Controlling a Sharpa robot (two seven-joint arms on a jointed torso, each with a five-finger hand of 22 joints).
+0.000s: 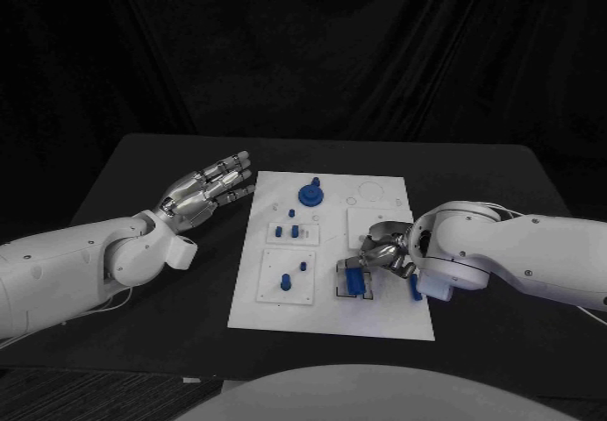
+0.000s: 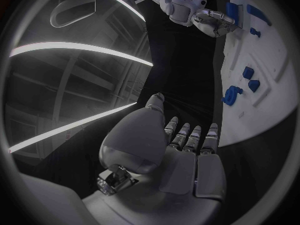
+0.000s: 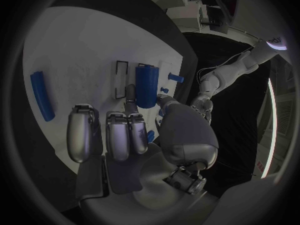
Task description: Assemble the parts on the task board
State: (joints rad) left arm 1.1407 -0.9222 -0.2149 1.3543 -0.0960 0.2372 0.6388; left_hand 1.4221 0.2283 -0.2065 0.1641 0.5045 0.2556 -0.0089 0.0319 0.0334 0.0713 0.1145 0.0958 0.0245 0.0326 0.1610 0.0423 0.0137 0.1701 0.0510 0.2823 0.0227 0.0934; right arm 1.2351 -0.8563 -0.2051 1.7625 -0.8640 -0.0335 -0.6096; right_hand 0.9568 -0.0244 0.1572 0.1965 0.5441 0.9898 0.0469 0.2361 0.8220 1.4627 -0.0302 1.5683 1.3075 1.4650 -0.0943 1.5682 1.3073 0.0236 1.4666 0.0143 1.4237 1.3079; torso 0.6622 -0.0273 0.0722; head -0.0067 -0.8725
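Several blue parts already stand in the task board (image 1: 332,320), so the assembly looks partly done, though how many seats remain unfilled is hard to tell. Starting at the board's nine o'clock side, the left hand (image 1: 209,189) hovers over the black table (image 1: 139,167) just beside the board's far left corner, fingers stretched out and apart, holding nothing. Moving onto the board, a small peg (image 1: 286,281) stands in the near left plate, with short pegs (image 1: 294,231) in the plate beyond it toward twelve o'clock. At the far end sits a round knobbed part (image 1: 310,192). Farther right, a blue block (image 1: 355,281) lies in a black frame just past the board's centre, and the right hand (image 1: 383,253) is bent down over it; the right wrist view shows its fingers (image 3: 119,135) lined up beside the block, but whether they touch it I cannot tell. At the three o'clock edge a long blue bar (image 1: 415,288) lies loose, apparently still to be fitted.
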